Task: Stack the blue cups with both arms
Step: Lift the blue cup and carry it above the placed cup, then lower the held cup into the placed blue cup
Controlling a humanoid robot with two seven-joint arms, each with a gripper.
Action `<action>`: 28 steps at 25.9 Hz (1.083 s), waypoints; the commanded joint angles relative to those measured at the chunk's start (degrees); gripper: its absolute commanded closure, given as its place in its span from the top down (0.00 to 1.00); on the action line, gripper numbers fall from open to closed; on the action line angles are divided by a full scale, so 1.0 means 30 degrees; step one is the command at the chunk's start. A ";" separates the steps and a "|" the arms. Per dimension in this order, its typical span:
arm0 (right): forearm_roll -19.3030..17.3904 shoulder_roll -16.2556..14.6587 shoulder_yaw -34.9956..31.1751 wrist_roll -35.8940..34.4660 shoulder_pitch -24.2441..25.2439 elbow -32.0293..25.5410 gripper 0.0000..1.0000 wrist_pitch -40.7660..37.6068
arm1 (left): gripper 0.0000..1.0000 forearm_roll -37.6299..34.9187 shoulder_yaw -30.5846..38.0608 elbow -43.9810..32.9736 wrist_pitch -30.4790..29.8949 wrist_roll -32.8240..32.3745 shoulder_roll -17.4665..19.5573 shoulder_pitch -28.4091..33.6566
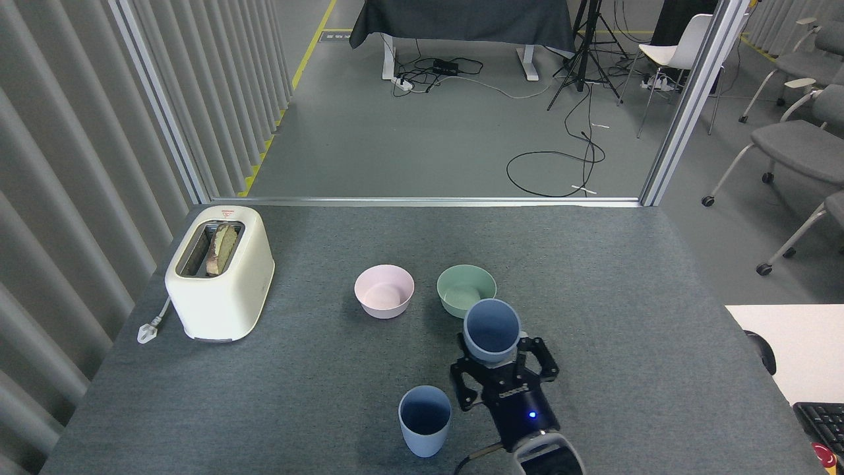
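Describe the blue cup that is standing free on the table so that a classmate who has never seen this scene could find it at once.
Start from the cream toaster at the table's left and look right, past the pink bowl, then toward the near edge. There a blue cup stands upright on the grey cloth. Unlike the other blue cup, held by the right tool, nothing grips it.

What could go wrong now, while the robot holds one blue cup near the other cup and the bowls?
1. The held blue cup sits right in front of the mint-green bowl; moving forward might knock it.
2. The right gripper is close beside the standing blue cup; its fingers might tip it.
3. The held cup looks tilted, so it may jam when lowered.
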 commanded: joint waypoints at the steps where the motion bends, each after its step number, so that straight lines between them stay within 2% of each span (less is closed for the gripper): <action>1: 0.0359 0.1575 0.1927 0.0444 0.0262 -0.1425 0.59 -0.0104 | 1.00 0.0018 -0.0002 0.0008 0.0386 0.0022 0.0035 0.0170; 6: 0.0330 0.1634 0.2483 0.0825 0.2342 -0.3270 0.60 -0.0748 | 1.00 0.0076 -0.0002 0.0037 0.0386 0.0227 0.0064 0.0258; 10: 0.0271 0.1546 0.2337 0.0825 0.3543 -0.3417 0.61 -0.0925 | 1.00 0.0194 -0.0002 0.0037 0.0386 0.0256 0.0035 0.0258; 28: 0.0242 0.1751 0.2102 0.2173 0.3456 -0.2245 0.61 -0.0661 | 1.00 0.0194 -0.0032 0.0184 0.0386 0.0256 0.0064 0.0258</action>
